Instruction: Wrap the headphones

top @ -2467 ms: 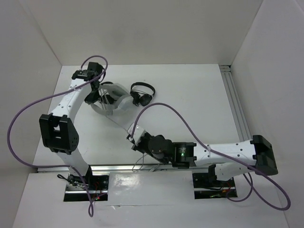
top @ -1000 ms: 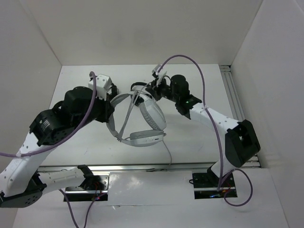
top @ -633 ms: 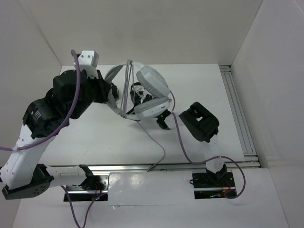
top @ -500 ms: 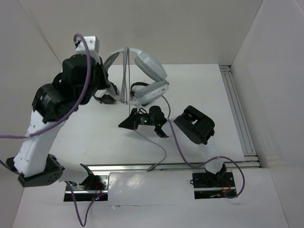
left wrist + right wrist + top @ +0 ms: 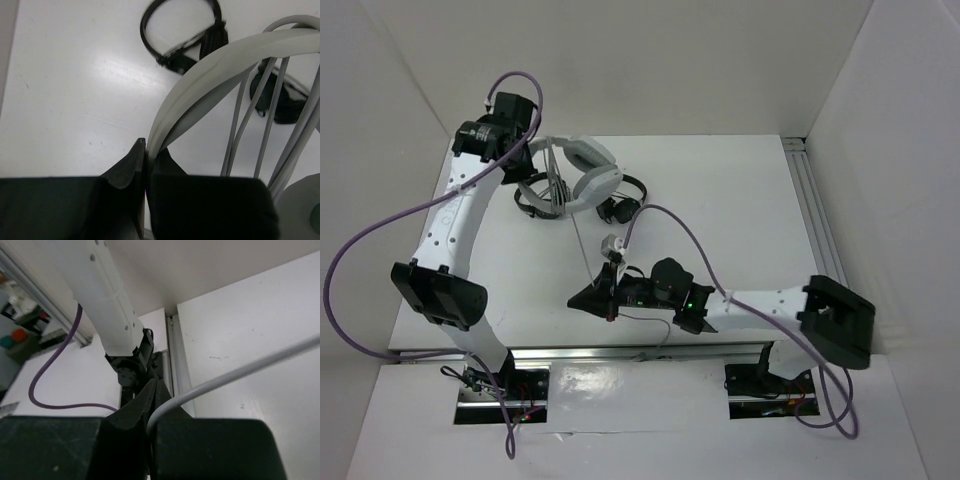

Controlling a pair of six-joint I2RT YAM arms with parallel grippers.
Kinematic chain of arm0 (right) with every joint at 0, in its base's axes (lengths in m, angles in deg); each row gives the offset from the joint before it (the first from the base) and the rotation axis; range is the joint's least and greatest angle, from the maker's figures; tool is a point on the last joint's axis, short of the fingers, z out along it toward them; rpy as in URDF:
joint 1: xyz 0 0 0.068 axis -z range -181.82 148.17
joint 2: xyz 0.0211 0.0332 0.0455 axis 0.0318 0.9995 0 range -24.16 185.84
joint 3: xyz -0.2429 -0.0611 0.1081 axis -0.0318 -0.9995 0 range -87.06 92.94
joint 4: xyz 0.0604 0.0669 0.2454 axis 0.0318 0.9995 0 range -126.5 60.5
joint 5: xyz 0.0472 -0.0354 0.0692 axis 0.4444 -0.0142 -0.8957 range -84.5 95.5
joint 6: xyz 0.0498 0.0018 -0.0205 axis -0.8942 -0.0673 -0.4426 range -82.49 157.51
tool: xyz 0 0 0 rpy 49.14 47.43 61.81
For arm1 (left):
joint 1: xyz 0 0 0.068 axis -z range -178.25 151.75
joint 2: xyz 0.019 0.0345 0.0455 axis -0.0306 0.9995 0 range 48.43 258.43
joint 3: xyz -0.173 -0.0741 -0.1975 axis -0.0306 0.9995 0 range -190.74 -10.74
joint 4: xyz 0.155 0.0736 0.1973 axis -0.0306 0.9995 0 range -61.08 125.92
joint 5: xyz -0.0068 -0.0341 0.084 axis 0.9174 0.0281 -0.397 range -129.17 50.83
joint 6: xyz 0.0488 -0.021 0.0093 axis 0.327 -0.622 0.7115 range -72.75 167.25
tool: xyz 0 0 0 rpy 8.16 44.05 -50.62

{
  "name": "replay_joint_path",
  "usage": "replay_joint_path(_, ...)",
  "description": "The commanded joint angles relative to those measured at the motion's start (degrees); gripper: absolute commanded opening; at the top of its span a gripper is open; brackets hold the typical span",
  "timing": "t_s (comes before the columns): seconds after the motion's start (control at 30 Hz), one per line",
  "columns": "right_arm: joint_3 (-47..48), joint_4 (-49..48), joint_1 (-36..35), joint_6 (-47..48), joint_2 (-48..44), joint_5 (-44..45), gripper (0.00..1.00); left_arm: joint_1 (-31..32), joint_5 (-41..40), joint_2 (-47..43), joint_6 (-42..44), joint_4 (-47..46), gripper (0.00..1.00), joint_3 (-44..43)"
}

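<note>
The light grey-white headphones (image 5: pixel 588 172) hang in the air at the back left of the table. My left gripper (image 5: pixel 532 166) is shut on their wide band (image 5: pixel 215 62), pinched between the fingertips in the left wrist view (image 5: pixel 146 146). Several turns of the thin grey cable (image 5: pixel 239 125) cross the band. The free cable (image 5: pixel 582 245) runs down to my right gripper (image 5: pixel 584 298), near the front edge. That gripper is shut on the cable (image 5: pixel 235 374) in the right wrist view (image 5: pixel 154 386).
Two small black on-ear headphones lie on the table under the grey ones, one at the left (image 5: pixel 533 202) and one at the right (image 5: pixel 622 198). Both show in the left wrist view (image 5: pixel 182 30) (image 5: pixel 280 97). A metal rail (image 5: pixel 815 225) runs along the right side.
My left arm has raised the headphones and turned them at the back left. My right gripper has moved towards the front edge, drawing the cable with it.
</note>
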State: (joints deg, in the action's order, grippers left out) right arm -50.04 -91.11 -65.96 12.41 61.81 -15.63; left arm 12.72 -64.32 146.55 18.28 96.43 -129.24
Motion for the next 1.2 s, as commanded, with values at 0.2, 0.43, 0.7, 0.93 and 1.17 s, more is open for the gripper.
replay_joint_path(0.2,25.43,53.68,-6.09,25.09,-14.25,9.41,0.0,0.19,-1.48,-4.0,-10.67,-16.97,0.0,15.48)
replay_joint_path(0.43,48.91,76.01,-6.09,36.69,-8.55,22.77,0.0,5.29,-6.56,-4.61,-6.72,-16.97,0.0,19.78)
replay_joint_path(0.7,68.35,89.77,-6.61,42.59,-0.98,19.13,0.0,7.31,-8.69,-8.57,-7.16,-18.11,0.0,25.16)
replay_joint_path(0.93,82.15,97.4,-7.31,43.73,6.04,14.95,0.0,8.55,-9.75,-5.67,-8.65,-13.88,0.0,21.55)
replay_joint_path(1.17,89.2,107.7,-14.77,48.04,12.63,41.12,0.0,6.7,-9.57,-4.0,-9.95,-14.68,0.0,23.31)
